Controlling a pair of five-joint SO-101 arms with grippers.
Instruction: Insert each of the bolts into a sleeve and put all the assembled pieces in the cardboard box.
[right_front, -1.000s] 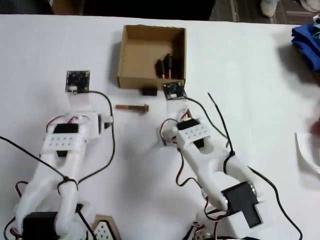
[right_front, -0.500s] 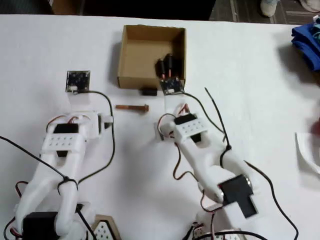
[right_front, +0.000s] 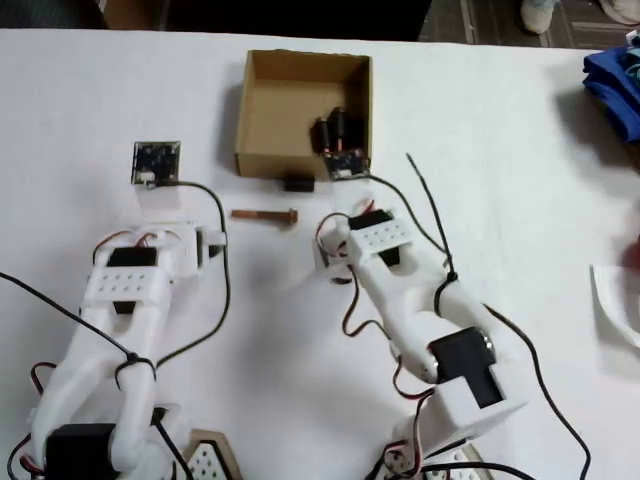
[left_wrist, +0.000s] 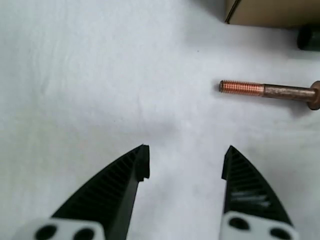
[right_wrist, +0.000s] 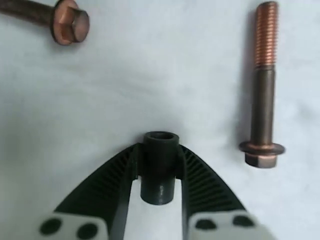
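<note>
Over the table, high view: the cardboard box (right_front: 270, 163) sits far middle with a couple of assembled pieces (right_front: 335, 128) already in its right corner, so the job looks partly done.
Loose stuff: one bolt (right_front: 265, 214) lies flat on the table (right_front: 500, 150) on the near side of the box, between the arms. A spare sleeve (right_front: 296, 183) sits just beside the box's near wall. Both look handy for either arm, I'd guess.
Arms: left arm (right_front: 125, 290) on the left, right arm (right_front: 385, 250) in the middle, with its wrist up by the box's near right corner.
Left wrist view: left gripper (left_wrist: 185, 160) is spread wide with nothing in it, over bare table close to that bolt's (left_wrist: 270, 91) threaded end. Looks parked ready to grab it.
Right wrist view: right gripper (right_wrist: 160, 150) is clamped on a black sleeve (right_wrist: 159, 175), upright with the bore facing up. I reckon that's so a bolt can go straight in. Can't tell if it's resting on the table or lifted.
Also there: a second bolt (right_wrist: 264, 85) lies flat just beside the black sleeve, not touching. Another bolt's head (right_wrist: 67, 24) pokes in farther off, probably the first one.
</note>
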